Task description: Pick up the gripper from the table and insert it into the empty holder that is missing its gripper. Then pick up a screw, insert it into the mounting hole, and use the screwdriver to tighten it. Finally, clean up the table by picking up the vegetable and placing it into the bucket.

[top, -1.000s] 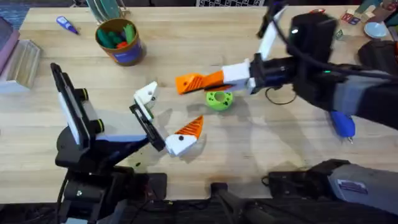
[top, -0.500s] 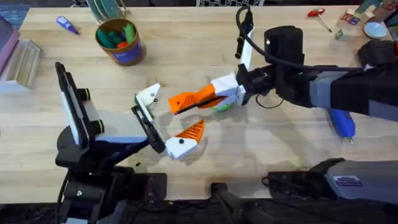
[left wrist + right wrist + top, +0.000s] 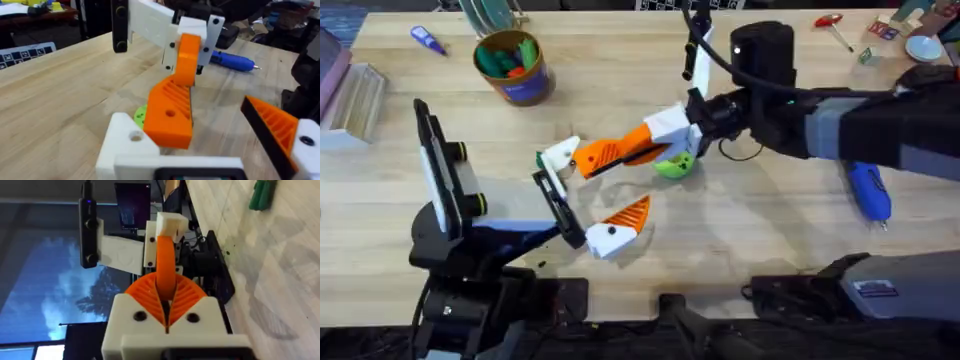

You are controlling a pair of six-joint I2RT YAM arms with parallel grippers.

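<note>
While the left gripper (image 3: 588, 205) is sitting released, the right gripper (image 3: 638, 150) is pressing the clenched small orange ribbed plastic fingertip (image 3: 610, 153) against the white block-shaped holder (image 3: 558, 155).

the fingertip (image 3: 605, 153) is bright orange with a ribbed face. the finger mount (image 3: 559, 154) is white. the screwdriver (image 3: 869, 192) is blue. the bucket (image 3: 513, 68) is blue with an orange-brown rim. the holed disc (image 3: 675, 166) is bright green. the counter (image 3: 740, 225) is pale wood grain.
</note>
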